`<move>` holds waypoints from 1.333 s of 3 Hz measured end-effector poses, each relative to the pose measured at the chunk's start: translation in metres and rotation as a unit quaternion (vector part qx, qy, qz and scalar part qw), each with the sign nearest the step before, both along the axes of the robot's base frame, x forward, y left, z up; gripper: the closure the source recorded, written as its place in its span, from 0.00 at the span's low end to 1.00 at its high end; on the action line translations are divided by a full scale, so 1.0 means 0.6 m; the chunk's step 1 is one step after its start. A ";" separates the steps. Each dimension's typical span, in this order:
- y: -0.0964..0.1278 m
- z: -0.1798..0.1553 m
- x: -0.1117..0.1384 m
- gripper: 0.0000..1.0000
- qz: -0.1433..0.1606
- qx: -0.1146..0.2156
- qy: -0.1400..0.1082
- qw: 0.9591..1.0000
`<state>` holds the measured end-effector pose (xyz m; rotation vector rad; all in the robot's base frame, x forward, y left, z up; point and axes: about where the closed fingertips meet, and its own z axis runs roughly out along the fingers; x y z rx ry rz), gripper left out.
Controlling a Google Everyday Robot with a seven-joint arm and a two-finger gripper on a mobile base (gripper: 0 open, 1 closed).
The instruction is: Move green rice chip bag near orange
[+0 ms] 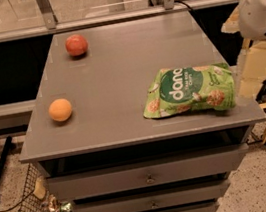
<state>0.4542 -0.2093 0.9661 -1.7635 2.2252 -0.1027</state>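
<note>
The green rice chip bag (188,90) lies flat on the right front part of the grey cabinet top (126,63). The orange (60,110) sits near the left front edge, far from the bag. My gripper (255,70) hangs off the right edge of the cabinet, just right of the bag, under the white arm (260,5). It holds nothing that I can see.
A redder round fruit (76,45) sits at the back left of the top. The cabinet has drawers (147,176) below. A wire basket with litter (42,201) stands on the floor at the left. A railing (116,4) runs behind.
</note>
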 end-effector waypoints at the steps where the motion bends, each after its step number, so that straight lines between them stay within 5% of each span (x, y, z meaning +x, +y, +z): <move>1: 0.005 -0.038 0.038 0.00 0.005 -0.008 0.021 1.000; 4: 0.025 -0.136 0.117 0.00 0.004 -0.003 0.066 0.998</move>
